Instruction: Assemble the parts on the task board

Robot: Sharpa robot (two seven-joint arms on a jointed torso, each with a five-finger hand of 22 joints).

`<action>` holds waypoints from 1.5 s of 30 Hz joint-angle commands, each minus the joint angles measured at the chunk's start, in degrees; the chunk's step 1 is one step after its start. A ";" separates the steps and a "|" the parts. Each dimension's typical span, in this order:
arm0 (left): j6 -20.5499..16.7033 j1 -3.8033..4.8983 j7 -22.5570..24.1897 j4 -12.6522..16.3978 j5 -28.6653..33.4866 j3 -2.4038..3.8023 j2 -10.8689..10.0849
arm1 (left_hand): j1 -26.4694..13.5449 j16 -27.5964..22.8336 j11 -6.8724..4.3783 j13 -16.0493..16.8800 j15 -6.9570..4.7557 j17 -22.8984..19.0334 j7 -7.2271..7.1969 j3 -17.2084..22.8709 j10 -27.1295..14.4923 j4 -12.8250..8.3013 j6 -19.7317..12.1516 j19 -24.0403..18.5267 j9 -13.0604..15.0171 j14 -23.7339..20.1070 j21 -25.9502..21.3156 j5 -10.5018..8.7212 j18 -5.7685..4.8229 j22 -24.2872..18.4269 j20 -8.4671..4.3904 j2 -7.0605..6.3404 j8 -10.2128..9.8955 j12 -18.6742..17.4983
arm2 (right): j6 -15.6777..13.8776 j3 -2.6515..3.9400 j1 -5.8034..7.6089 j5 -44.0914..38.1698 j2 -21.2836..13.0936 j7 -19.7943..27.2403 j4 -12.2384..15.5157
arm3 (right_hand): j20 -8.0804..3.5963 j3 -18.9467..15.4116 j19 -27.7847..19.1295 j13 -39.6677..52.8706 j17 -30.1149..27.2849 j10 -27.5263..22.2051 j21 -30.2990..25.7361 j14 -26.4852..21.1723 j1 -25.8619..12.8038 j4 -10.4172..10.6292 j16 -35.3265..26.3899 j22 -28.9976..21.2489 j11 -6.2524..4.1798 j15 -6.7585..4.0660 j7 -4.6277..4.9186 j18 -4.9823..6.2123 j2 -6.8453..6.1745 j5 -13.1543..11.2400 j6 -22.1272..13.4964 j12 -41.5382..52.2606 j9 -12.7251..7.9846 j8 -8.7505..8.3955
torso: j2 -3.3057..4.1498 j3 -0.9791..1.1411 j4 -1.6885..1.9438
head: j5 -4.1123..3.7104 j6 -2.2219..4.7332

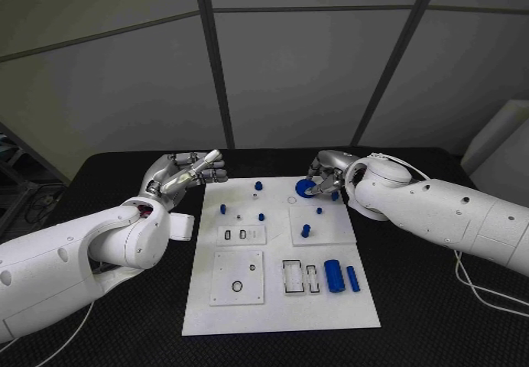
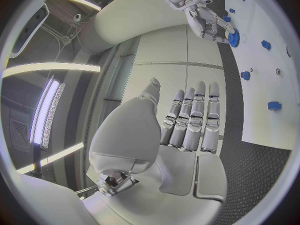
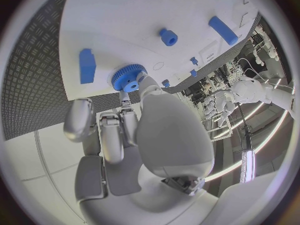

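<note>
The white task board (image 1: 281, 313) lies in the middle of the black table. My right hand (image 1: 327, 171) is over the board's far right corner and pinches a blue gear (image 1: 306, 188) low over the board. The right wrist view has the same gear (image 3: 128, 77) at my fingertips (image 3: 127, 101), close to the board (image 3: 119, 20), with a blue block (image 3: 87, 65) beside it. My left hand (image 1: 187, 174) hovers just off the board's far left corner, fingers straight and holding nothing (image 2: 190, 117). From the left wrist I see the right hand (image 2: 203, 12) with the gear (image 2: 234, 37).
Two blue cylinders (image 1: 341, 277) lie side by side at the board's right, next to rectangular slots (image 1: 293, 277). Several small blue pegs (image 1: 258, 184) stand on the far half of the board. A white cable (image 1: 485, 294) runs over the table at the right.
</note>
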 commanded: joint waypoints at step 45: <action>0.88 0.09 -0.11 -0.32 -0.41 0.06 0.56 | -0.37 -0.45 -0.06 0.02 0.26 0.10 0.14 -0.07 0.40 -0.39 0.43 -0.25 -0.02 0.14 -0.19 -0.17 0.39 -0.11 0.09 0.60 -0.47 -0.17 | -4.49 -2.16 0.01 -11.62 11.74 1.14 2.02 | -1.19 4.89 1.14 6.24 15.09 1.41 1.30 5.96 0.40 -1.54 0.49 1.91 -1.02 -1.09 -1.39 -1.23 1.03 0.17 3.91 1.40 0.00 -0.13 | 0.01 0.05 0.04 | 0.94 -0.18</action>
